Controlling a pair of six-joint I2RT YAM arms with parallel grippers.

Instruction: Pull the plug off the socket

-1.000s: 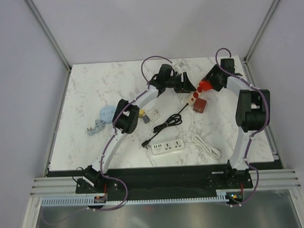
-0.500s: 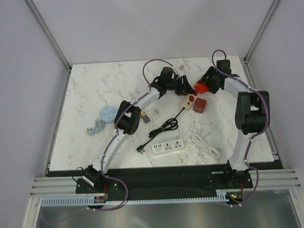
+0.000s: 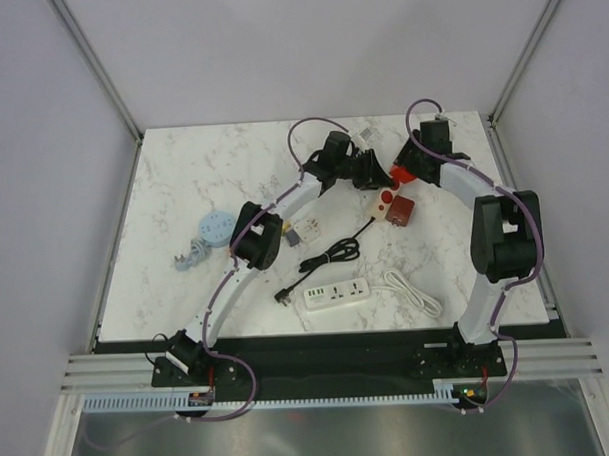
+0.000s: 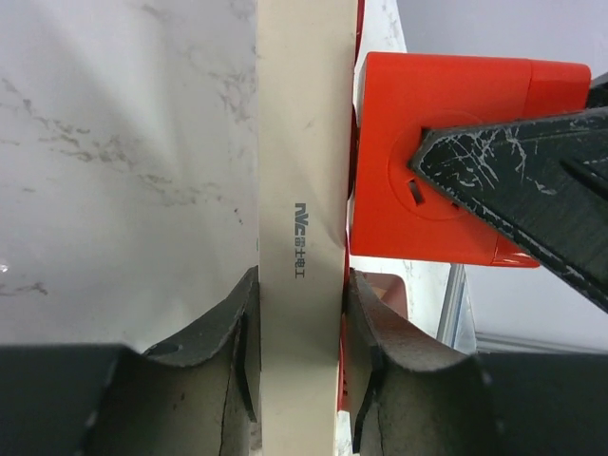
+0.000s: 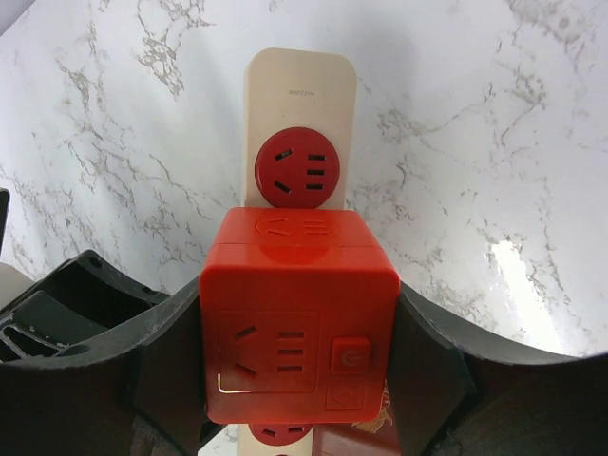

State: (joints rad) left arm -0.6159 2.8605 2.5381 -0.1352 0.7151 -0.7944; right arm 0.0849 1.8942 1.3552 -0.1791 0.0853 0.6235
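Plug (image 5: 299,318): a red cube at the rear right of the table (image 3: 182,172), seated against the face of the beige socket strip (image 4: 299,190). The left gripper (image 4: 299,285) clamps the strip by its front and back faces. The right gripper (image 3: 408,168) is clenched on the cube's sides. Over the last second the right wrist has swung leftward, and the cube has shifted only slightly with it. Cube and strip remain face to face, so the pull is judged begun, with separation not yet evident.
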